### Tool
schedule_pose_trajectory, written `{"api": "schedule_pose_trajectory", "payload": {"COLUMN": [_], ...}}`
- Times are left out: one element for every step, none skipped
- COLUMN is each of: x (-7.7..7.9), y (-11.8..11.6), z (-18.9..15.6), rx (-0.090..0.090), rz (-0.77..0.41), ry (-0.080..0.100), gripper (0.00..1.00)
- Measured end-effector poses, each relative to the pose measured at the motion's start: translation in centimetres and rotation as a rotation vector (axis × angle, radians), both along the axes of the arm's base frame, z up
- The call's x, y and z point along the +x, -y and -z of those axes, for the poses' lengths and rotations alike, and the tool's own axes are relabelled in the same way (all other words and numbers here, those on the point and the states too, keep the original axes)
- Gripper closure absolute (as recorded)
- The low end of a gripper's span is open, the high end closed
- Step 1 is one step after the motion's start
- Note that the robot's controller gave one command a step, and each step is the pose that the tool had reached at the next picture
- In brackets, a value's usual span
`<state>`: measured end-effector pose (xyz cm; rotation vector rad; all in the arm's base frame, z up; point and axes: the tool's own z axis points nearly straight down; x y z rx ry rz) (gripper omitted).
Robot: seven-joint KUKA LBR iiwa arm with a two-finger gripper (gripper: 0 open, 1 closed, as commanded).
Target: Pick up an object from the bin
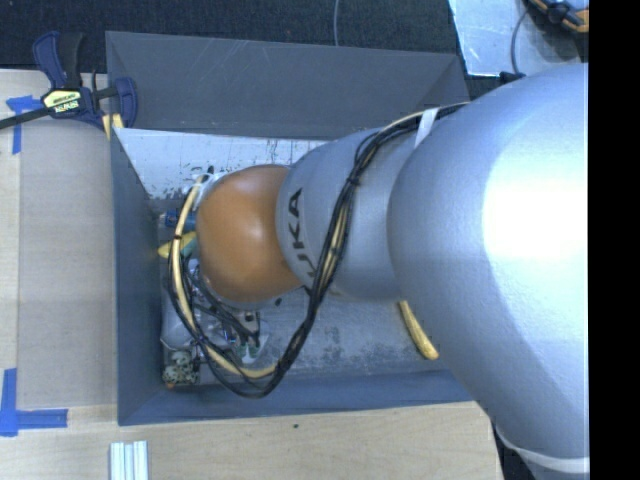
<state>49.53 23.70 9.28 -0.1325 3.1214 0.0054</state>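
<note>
The hand (222, 326) sits low at the left end of the grey metal bin (135, 298); released or clenched, I cannot tell. A small brown lump (181, 368) lies just beside it.

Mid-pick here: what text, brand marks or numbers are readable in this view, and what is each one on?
"KA": dark letters running sideways on the grey arm segment, next to the orange cover; a black cable crosses the rest of the word.
Small brownish thing in the bin's lower left corner: any marking is too small to read.
Yellow strip on the bin floor: no text to be seen.
</note>
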Motion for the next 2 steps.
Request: {"api": "schedule_pose_trajectory", "payload": {"x": [-0.61, 0.13], "y": [2.35, 1.53], "z": [1.31, 1.37], "rx": [0.003, 0.005], "rz": [-0.014, 0.208], "ry": [0.006, 0.001], "gripper": [0.0, 0.0]}}
